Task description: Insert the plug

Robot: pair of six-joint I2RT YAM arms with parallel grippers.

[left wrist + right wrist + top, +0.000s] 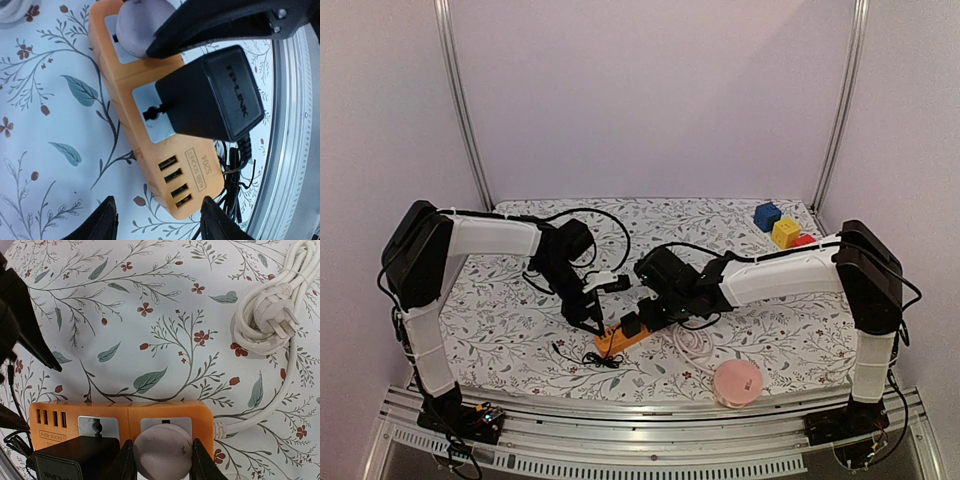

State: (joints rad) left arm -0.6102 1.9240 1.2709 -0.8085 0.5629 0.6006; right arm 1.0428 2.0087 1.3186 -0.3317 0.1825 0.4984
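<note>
An orange power strip [618, 339] lies on the flowered cloth near the front. A black TP-LINK adapter [210, 95] sits in its socket next to the USB ports. My right gripper [162, 460] is shut on a round grey plug [162, 445], which sits on the socket nearest the cord end; its prongs are hidden. The plug also shows in the left wrist view [134, 27]. My left gripper [162, 220] is open, its fingers [106, 222] either side of the strip's USB end [175, 182].
The strip's white cord with its own plug [272, 315] lies coiled to the right. A thin black cable [595, 357] is bundled at the USB end. A pink round object [737, 382] sits near the front edge. Blue [767, 216], yellow [785, 233] and red [804, 241] cubes stand at the back right.
</note>
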